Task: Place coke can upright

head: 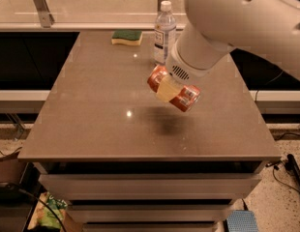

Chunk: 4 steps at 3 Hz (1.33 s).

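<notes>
The red-orange coke can (185, 96) hangs in the air above the middle of the brown table (101, 105), lying on its side and tilted, its shadow on the tabletop below it. My gripper (168, 88) is shut on the can around its middle, with one pale finger (166, 90) across the can's front. The big white arm comes down from the upper right and hides the far side of the can.
A clear water bottle (165, 32) with a white cap stands upright at the table's back, just behind the arm. A green and yellow sponge (127, 37) lies at the back, left of the bottle. A glass railing runs behind the table.
</notes>
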Each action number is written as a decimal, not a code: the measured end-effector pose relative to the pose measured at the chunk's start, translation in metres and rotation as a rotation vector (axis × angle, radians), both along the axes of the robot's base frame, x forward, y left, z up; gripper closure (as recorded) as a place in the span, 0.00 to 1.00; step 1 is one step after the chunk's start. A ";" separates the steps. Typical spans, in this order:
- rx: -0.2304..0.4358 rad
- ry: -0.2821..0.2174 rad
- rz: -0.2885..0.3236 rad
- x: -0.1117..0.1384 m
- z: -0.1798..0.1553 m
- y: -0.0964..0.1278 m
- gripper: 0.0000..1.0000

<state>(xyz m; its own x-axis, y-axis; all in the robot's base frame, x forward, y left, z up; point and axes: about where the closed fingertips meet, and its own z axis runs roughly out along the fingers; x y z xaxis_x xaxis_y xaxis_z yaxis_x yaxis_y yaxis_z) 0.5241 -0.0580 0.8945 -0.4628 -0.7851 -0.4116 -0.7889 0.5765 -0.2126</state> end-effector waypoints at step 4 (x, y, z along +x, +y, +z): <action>0.307 -0.338 0.085 0.018 0.072 -0.020 1.00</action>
<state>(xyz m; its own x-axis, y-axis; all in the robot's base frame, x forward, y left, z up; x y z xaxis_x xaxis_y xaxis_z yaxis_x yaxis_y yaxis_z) 0.5417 -0.0781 0.9669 -0.2019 -0.6325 -0.7478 -0.7517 0.5895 -0.2956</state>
